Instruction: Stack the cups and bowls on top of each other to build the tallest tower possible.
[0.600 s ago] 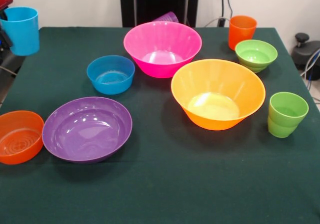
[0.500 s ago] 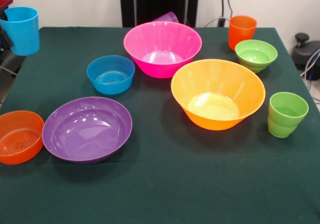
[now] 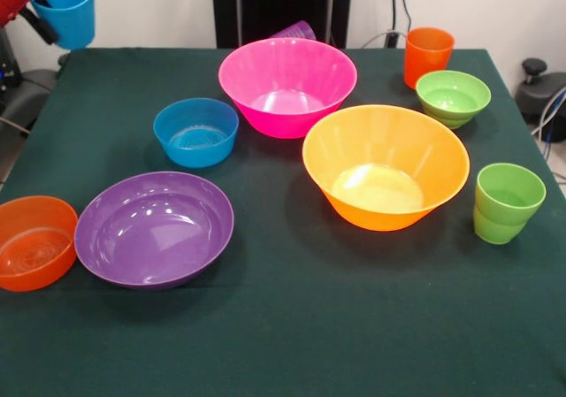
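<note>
- Table [image 3: 292, 344], covered in dark green cloth, holds nearly all the ware.
- Yellow-orange bowl [image 3: 386, 165], right of centre, upright and empty.
- Pink bowl [image 3: 287, 84], behind it, empty; the purple cup [image 3: 294, 31] lies tipped just behind its far rim, mostly hidden.
- Purple bowl [image 3: 154, 227], shallow, front left, empty, its rim beside the small orange bowl [image 3: 34, 241] at the table's left edge.
- Blue bowl [image 3: 195, 131], empty, between the purple and pink bowls.
- Green bowl [image 3: 453, 97], far right, empty, close in front of the orange cup [image 3: 429, 56].
- Green cup [image 3: 507, 202], upright at the right edge.
- Blue cup [image 3: 68, 6], raised above the far-left corner, clamped at its rim by the gripper [image 3: 46, 17].
</note>
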You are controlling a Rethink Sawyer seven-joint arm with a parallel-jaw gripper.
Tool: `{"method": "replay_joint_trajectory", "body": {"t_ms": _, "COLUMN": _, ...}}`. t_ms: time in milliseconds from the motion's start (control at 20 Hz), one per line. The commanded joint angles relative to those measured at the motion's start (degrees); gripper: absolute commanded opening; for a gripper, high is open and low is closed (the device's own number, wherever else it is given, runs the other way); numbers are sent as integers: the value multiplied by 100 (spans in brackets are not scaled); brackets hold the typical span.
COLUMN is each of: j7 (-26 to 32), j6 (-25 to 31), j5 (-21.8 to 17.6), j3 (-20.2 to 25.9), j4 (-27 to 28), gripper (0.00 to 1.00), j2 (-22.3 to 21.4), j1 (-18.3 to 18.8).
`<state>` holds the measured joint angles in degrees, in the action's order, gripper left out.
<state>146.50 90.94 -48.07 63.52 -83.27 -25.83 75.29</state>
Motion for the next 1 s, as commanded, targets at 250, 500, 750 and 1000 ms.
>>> {"method": "replay_joint_trajectory", "body": {"t_ms": 250, "j7": -431, "j6": 356, "j5": -46, "j3": -562, "j4": 241, "gripper": 0, "j2": -103, "j1": -248}}
{"method": "replay_joint_trajectory", "body": {"t_ms": 500, "j7": -788, "j6": 122, "j5": 99, "j3": -549, "j4": -10, "gripper": 0, "j2": -81, "j1": -210}}
{"method": "replay_joint_trajectory", "body": {"t_ms": 750, "j7": -1109, "j6": -103, "j5": 216, "j3": -544, "j4": -212, "gripper": 0, "j2": -103, "j1": -202}}
{"method": "replay_joint_trajectory", "body": {"t_ms": 1000, "j7": -1602, "j6": -580, "j5": 288, "j3": -511, "j4": -516, "gripper": 0, "j2": -142, "j1": -178}}
